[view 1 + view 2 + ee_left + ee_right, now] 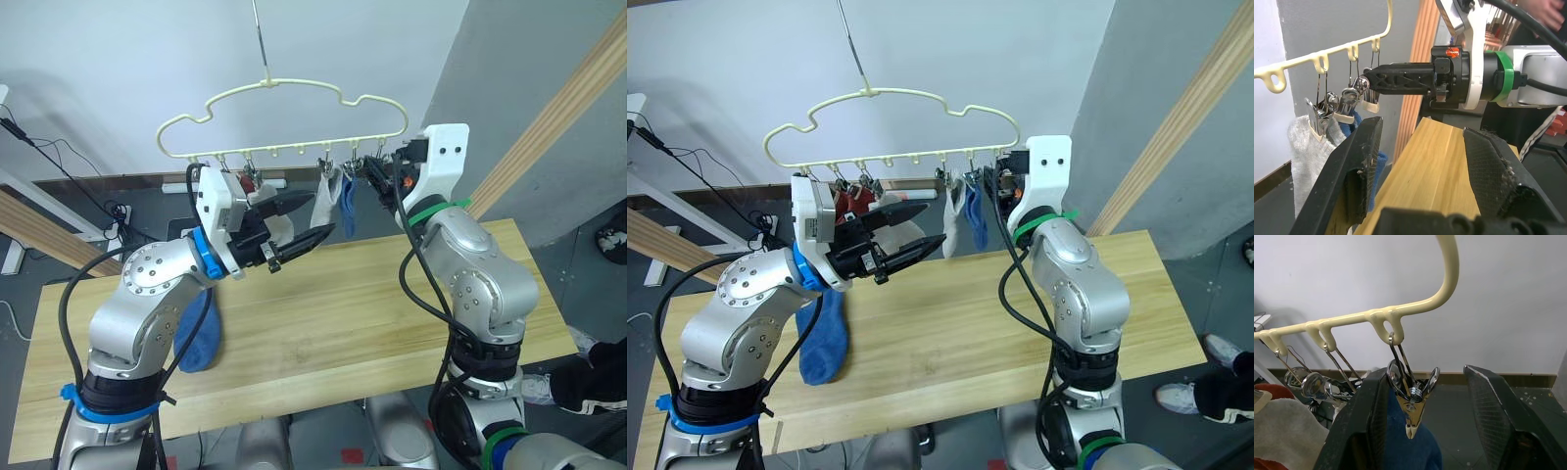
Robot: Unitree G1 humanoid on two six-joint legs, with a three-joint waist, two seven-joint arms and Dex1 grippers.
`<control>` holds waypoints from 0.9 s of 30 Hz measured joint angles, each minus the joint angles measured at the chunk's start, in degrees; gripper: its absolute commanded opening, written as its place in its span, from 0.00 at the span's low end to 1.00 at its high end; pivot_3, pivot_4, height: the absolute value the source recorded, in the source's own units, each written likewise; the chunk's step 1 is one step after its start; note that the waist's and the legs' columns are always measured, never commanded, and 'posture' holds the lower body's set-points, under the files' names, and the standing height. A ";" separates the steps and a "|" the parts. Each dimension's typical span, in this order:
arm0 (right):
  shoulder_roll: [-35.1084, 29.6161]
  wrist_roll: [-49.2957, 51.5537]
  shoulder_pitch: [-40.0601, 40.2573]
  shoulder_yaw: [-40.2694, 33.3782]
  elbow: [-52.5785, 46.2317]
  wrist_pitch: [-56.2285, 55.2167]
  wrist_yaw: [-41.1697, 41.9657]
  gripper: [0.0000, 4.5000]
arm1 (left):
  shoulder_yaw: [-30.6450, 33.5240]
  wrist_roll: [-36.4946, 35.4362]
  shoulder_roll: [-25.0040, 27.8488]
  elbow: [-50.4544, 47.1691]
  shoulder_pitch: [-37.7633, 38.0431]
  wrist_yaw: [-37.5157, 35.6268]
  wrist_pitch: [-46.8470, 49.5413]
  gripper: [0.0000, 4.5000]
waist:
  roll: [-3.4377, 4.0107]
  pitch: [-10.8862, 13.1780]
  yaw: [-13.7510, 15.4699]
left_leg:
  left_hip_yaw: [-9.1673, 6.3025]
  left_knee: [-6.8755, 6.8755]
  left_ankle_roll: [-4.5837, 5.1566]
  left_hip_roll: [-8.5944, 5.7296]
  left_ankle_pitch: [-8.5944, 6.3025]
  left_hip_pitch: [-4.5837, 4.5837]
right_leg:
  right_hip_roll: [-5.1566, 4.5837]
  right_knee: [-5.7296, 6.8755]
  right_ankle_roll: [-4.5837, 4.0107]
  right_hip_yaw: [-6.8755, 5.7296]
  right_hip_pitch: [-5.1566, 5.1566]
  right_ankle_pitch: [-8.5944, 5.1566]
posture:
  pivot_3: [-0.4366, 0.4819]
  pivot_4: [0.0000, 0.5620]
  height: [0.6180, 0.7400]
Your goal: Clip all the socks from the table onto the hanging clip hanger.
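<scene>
Hanger of thin pale-yellow wire, cloud-shaped outline (284,98), is suspended by a long hook above the far edge of the long light wooden plank worktop (333,323); a row of small metal clips (1410,404) is carried beneath its lower bar. Light grey ankle sock (326,199) and blue ankle sock (348,208) are clipped side by side near the right end of the row. Brick red sock (854,203) is clipped toward the left end, partly hidden. Second blue sock (823,331) is draped over the worktop's left side behind the left arm. Left gripper (299,223) is raised below the hanger, jaws part open, nothing held. Right gripper (372,176) is placed at the rightmost clips, jaws parted around a clip, not closed on it.
</scene>
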 measured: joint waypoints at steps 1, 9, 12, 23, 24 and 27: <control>0.09 0.27 0.00 -0.10 -0.13 0.15 -0.23 0.55 | 0.00 0.02 -0.01 0.23 0.00 0.00 0.00 0.64 | 0.00 0.00 0.00 | 0.00 0.00 0.00 0.00 0.00 0.00 | 0.00 0.00 0.00 0.00 0.00 0.00 | 0.21 0.50 1.00; 0.07 1.31 0.00 -0.49 -0.99 1.35 -1.97 0.55 | -0.34 0.17 -0.13 0.48 0.00 -0.03 -0.16 0.64 | 0.00 0.00 0.00 | 0.00 0.00 0.00 0.00 0.00 0.00 | 0.00 0.00 0.00 0.00 0.00 0.00 | 0.20 0.50 1.00; 0.16 1.40 0.10 -0.49 -1.38 1.35 -2.75 0.55 | -0.36 0.24 -0.43 0.48 -0.01 -0.04 -0.19 0.64 | 0.00 -0.01 0.00 | 0.00 0.00 0.00 0.00 0.00 0.00 | 0.00 0.00 0.00 0.00 0.00 0.00 | 0.20 0.50 1.00; 1.11 1.54 0.69 -0.85 -2.25 1.47 -4.07 0.55 | -0.58 1.14 -0.68 0.74 -0.29 -0.19 -0.28 0.64 | 0.00 -0.01 -0.03 | 0.00 0.00 0.00 0.00 0.00 0.00 | 0.00 0.00 0.00 0.00 0.00 0.00 | 0.19 0.50 1.00; 1.14 1.55 0.69 -0.91 -2.35 1.47 -4.12 0.55 | -0.66 1.19 -0.72 0.86 -0.30 -0.21 -0.31 0.64 | 0.00 -0.02 -0.03 | 0.00 0.00 0.00 0.00 0.00 0.00 | 0.00 0.00 0.00 0.00 0.00 0.00 | 0.19 0.50 1.00; 1.23 1.85 0.72 -0.92 -2.61 1.49 -4.13 0.55 | -1.01 1.26 -0.83 1.13 -0.30 -0.28 -0.37 0.64 | 0.00 -0.02 -0.05 | 0.00 0.00 0.00 0.00 0.00 0.00 | 0.00 0.00 0.00 -0.01 0.00 0.00 | 0.19 0.50 1.00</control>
